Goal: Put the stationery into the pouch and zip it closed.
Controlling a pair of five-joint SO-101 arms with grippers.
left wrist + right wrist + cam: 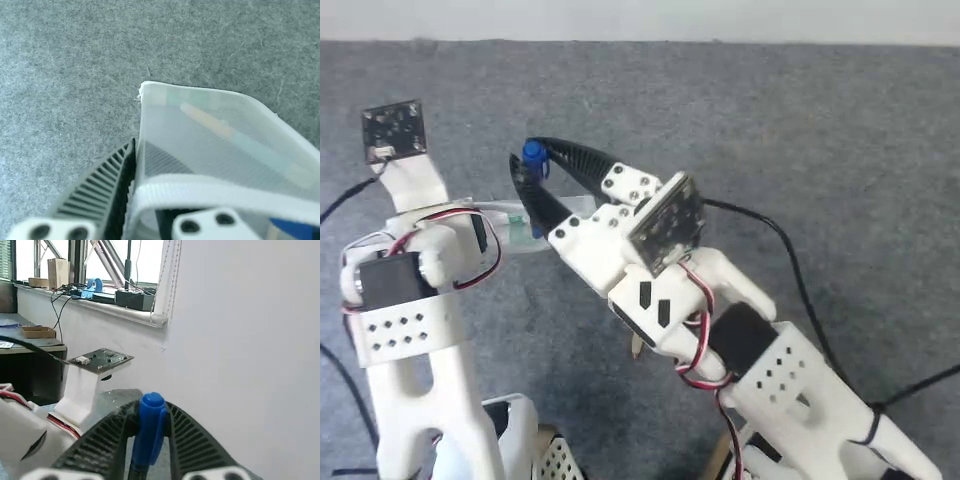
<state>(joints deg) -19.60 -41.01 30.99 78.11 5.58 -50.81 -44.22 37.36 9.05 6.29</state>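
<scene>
A translucent mesh pouch [210,145] is held above the grey table, with my left gripper [137,167] shut on its edge. One ribbed black finger [97,192] lies outside the wall. Inside the pouch lies a pale orange and teal pen [225,132]. In the high view the pouch [508,222] hangs between the two arms. My right gripper [528,168] is just above it, shut on a blue pen [533,154] that stands upright, cap end up. The right wrist view shows the blue pen [150,425] pinched between the black fingers of my right gripper [150,412].
The table [800,130] is covered in grey felt. A black cable [790,260] runs along the right arm. The left arm's camera board [395,130] sticks up at the far left. White arm bases stand at the near edge.
</scene>
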